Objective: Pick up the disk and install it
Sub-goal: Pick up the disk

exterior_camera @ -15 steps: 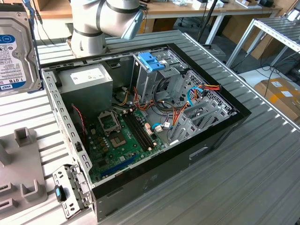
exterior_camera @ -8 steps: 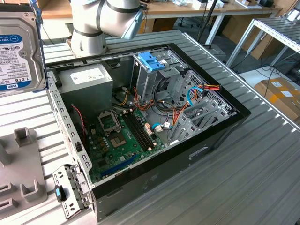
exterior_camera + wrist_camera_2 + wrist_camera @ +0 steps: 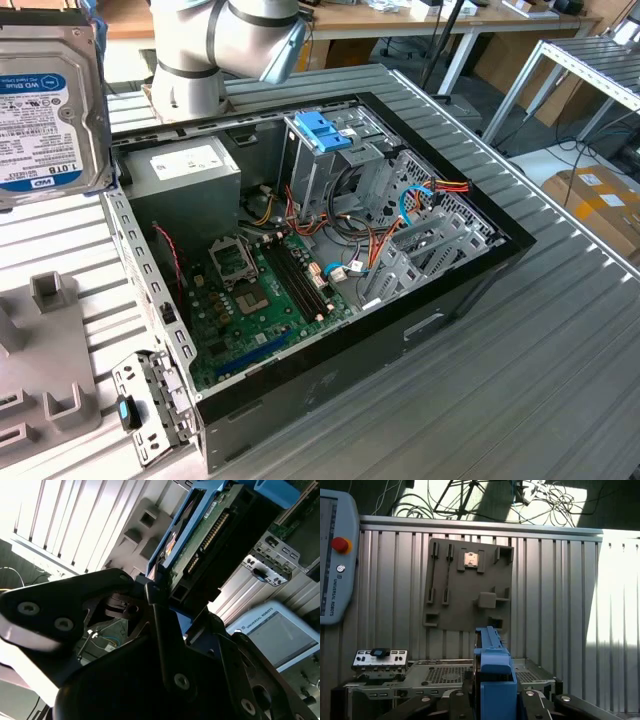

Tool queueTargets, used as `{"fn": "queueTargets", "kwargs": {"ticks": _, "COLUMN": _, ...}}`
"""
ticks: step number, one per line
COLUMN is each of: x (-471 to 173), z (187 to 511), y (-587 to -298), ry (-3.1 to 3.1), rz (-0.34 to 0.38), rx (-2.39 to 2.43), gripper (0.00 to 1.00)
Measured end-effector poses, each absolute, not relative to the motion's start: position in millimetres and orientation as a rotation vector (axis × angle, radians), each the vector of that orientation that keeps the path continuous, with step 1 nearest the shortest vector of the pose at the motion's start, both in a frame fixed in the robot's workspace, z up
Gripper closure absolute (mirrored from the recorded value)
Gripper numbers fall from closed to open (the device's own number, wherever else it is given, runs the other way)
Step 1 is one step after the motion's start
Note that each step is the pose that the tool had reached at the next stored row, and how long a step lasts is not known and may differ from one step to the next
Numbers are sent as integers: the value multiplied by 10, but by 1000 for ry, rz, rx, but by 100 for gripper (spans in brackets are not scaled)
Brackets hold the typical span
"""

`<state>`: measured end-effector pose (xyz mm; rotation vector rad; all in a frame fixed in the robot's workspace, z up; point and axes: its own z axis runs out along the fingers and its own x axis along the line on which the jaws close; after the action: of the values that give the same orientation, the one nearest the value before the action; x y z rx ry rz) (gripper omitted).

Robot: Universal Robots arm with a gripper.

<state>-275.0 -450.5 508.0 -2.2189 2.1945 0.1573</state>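
Ribbed table (image 3: 560, 380), disk (image 3: 50, 100) partly off-frame

Ribbed metal bench (image 3: 560, 330); wood desks (image 3: 350, 18) in bkgd

Hard sunlight glares off the ribbed table (image 3: 615, 605) (image 3: 45, 515) in both wrist views, leaving the hand (image 3: 175, 600) dark in shadow.

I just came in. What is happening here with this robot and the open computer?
The robot arm holds the disk, a hard drive with blue side rails, in its gripper; the jaws are shut on it. The disk is up in the air, to the exterior view's left of the open computer case, so it is not yet installed. Inside the case, a bare blue bracket sits on top of the drive cage.
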Motion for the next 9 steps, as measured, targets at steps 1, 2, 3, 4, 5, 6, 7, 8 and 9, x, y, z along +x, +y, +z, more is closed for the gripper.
{"fn": "queueTargets", "kwargs": {"ticks": 1, "x": -2692, "z": 5079, "y": -4514, "ry": 2194, "rz": 157, "rx": -2219, "gripper": 63}}
{"fn": "queueTargets", "kwargs": {"ticks": 2, "x": -2625, "z": 5079, "y": -4525, "ry": 2194, "rz": 157, "rx": -2219, "gripper": 63}}
{"fn": "queueTargets", "kwargs": {"ticks": 3, "x": -2609, "z": 5080, "y": -4527, "ry": 2194, "rz": 157, "rx": -2219, "gripper": 63}}
{"fn": "queueTargets", "kwargs": {"ticks": 4, "x": -2602, "z": 5079, "y": -4528, "ry": 2194, "rz": 157, "rx": -2219, "gripper": 63}}
{"fn": "queueTargets", "kwargs": {"ticks": 5, "x": -2596, "z": 5079, "y": -4529, "ry": 2194, "rz": 157, "rx": -2219, "gripper": 63}}
{"fn": "queueTargets", "kwargs": {"ticks": 6, "x": -2589, "z": 5080, "y": -4530, "ry": 2194, "rz": 157, "rx": -2219, "gripper": 63}}
{"fn": "queueTargets", "kwargs": {"ticks": 7, "x": -2582, "z": 5079, "y": -4531, "ry": 2194, "rz": 157, "rx": -2219, "gripper": 63}}
{"fn": "queueTargets", "kwargs": {"ticks": 8, "x": -2574, "z": 5079, "y": -4532, "ry": 2194, "rz": 157, "rx": -2219, "gripper": 63}}
{"fn": "queueTargets", "kwargs": {"ticks": 9, "x": -2567, "z": 5079, "y": -4533, "ry": 2194, "rz": 157, "rx": -2219, "gripper": 63}}
